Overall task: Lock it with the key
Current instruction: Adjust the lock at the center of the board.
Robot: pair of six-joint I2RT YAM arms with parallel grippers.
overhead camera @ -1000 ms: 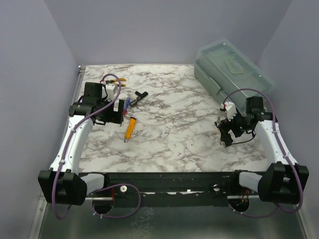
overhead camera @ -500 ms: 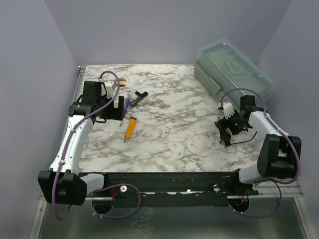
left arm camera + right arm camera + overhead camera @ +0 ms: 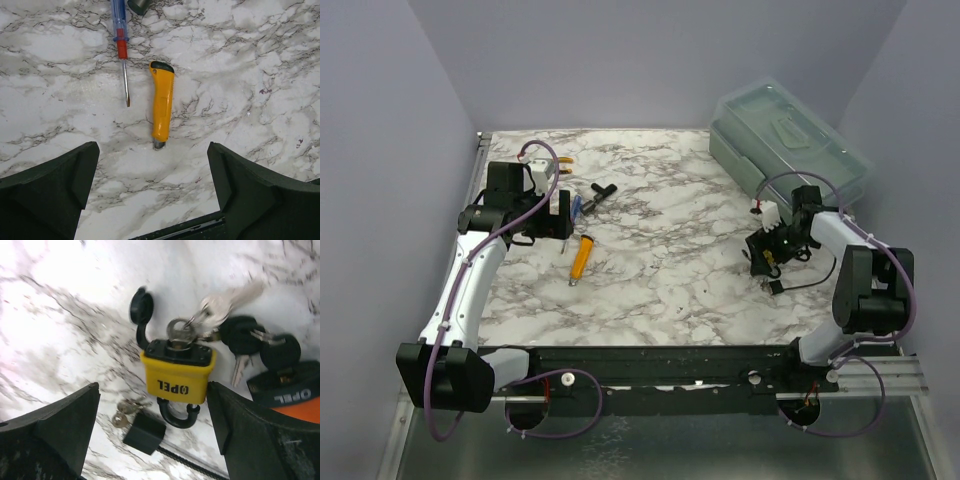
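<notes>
While its fingers stand spread wide and grip nothing, the right claw (image 3: 152,392) hovers over the yellow padlock (image 3: 176,375), which lies on the marble tabletop (image 3: 55,315) with a key (image 3: 175,332) seated in its keyhole and spare keys (image 3: 235,295) bunched beside that. Just beside it lie a small black padlock (image 3: 144,432) and an orange padlock (image 3: 292,397). The left claw (image 3: 152,160), equally spread, hangs above a yellow utility knife (image 3: 162,102) and a screwdriver (image 3: 120,40).
</notes>
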